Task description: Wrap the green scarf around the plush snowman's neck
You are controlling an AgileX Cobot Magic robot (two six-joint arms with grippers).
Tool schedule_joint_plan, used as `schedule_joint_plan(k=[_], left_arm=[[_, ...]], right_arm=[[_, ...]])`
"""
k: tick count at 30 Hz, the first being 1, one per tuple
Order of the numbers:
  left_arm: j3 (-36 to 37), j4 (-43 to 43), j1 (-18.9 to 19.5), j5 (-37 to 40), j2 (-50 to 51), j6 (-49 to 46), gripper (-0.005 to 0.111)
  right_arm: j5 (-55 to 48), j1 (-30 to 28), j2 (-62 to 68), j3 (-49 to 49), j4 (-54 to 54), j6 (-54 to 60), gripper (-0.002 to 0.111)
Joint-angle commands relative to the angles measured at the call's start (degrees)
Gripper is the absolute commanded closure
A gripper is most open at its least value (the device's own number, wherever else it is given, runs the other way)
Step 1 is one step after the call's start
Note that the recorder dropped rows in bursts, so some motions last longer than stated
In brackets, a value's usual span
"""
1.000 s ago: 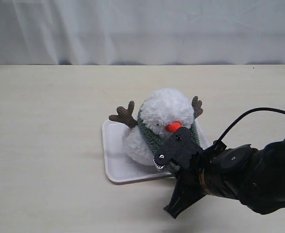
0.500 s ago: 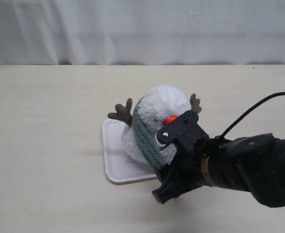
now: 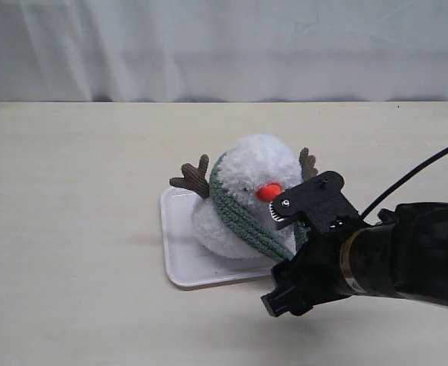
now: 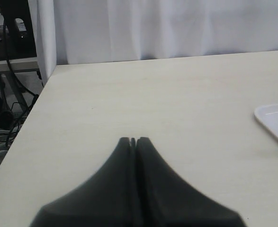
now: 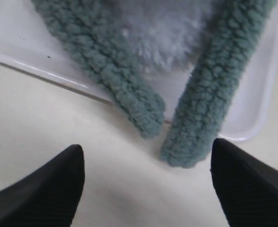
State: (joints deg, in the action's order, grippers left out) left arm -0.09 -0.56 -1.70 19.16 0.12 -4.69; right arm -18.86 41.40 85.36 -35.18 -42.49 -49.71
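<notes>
Exterior view | fuzzy grey-green knit scarf (image 3: 243, 217) around fluffy white plush snowman (image 3: 262, 164), frame centre | right gripper (image 3: 277, 261) wide, empty, lower right | left gripper (image 4: 133, 140) closed

Behind the right gripper (image 3: 275, 259), cannot see the plush snowman (image 3: 254, 164)'s lower front or the white tray (image 3: 176, 252)'s near corner. Right wrist view: cropped to two ends of the green scarf (image 5: 124, 85) and white fluff. Left wrist view: blurred, edge-cropped left gripper (image 4: 133, 140); only a white tray corner.

Bright even lt, soft shadows, fg blur
</notes>
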Motion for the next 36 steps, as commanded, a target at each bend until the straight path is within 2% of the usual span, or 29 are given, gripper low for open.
schedule_joint_plan(k=[1,8,15,20,29,32,36], left_arm=[[0.09,0.03,-0.33,-0.61,-0.12,0.01,0.107],[0.09,0.03,-0.33,-0.61,-0.12,0.01,0.107],[0.09,0.03,-0.33,-0.61,-0.12,0.01,0.107],[0.09,0.03,-0.33,-0.61,-0.12,0.01,0.107],[0.09,0.03,-0.33,-0.61,-0.12,0.01,0.107],[0.09,0.03,-0.33,-0.61,-0.12,0.01,0.107],[0.09,0.03,-0.33,-0.61,-0.12,0.01,0.107]], right_arm=[[3.25,-0.3,-0.12,-0.08,-1.1,0.82,0.038],[4.63,-6.0,-0.12,-0.08,-2.09,-0.43,0.038],[15.1,-6.75,2.19,-0.08,-1.65,-0.56,0.038],[10.83,-6.75,7.58,-0.08,-3.6,-0.4,0.038],[11.06,-6.88,10.98,-2.46,-3.4,-0.4,0.038],[6.3,-6.75,9.32,-2.83,-3.4,0.45,0.038],[-4.91,-6.75,6.4,-2.83,-3.4,1.4,0.038]])
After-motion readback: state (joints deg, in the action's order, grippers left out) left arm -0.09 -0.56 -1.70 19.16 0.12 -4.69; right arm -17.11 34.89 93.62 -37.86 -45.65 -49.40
